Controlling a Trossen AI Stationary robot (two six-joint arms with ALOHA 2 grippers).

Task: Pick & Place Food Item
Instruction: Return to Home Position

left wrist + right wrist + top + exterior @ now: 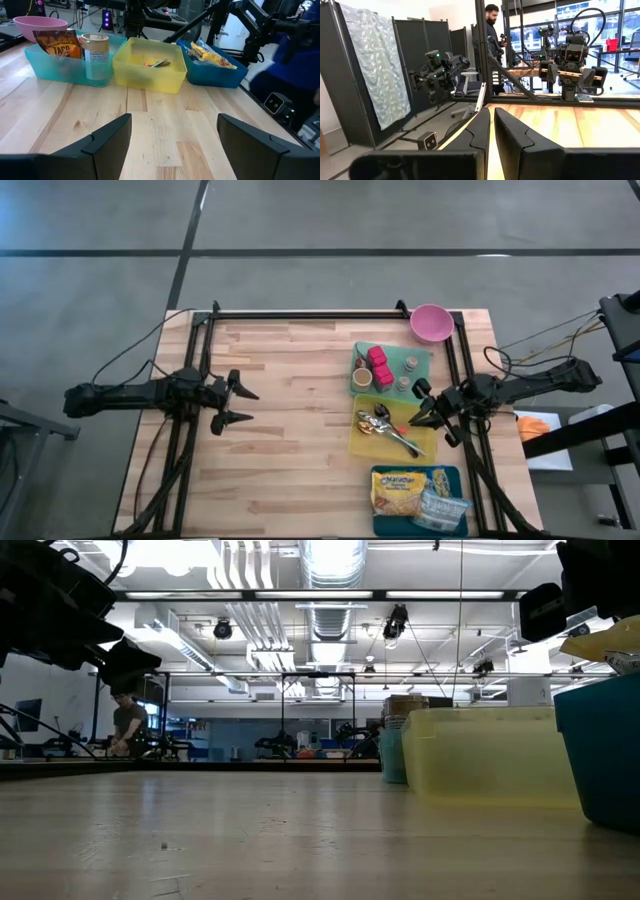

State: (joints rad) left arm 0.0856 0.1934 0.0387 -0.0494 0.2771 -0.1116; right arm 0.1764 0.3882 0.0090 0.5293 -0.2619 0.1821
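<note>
High view: my left gripper (pixel 246 406) hangs over bare table (pixel 290 470), and my right gripper (pixel 418 408) is over the yellow bin's (pixel 358 442) edge. The tan seasoning can (pixel 379 366) sits in the green bin (pixel 424 358). Left wrist: fingers (pixel 107 137) spread wide, nothing held. Right wrist: fingers (pixel 475 130) pinched together, empty.

Pink bowl (pixel 431 322) at table (pixel 290 430) edge; person (pixel 493 42) beyond.

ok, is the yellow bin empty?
No, the high view shows silver spoons lying inside the yellow bin.
</note>
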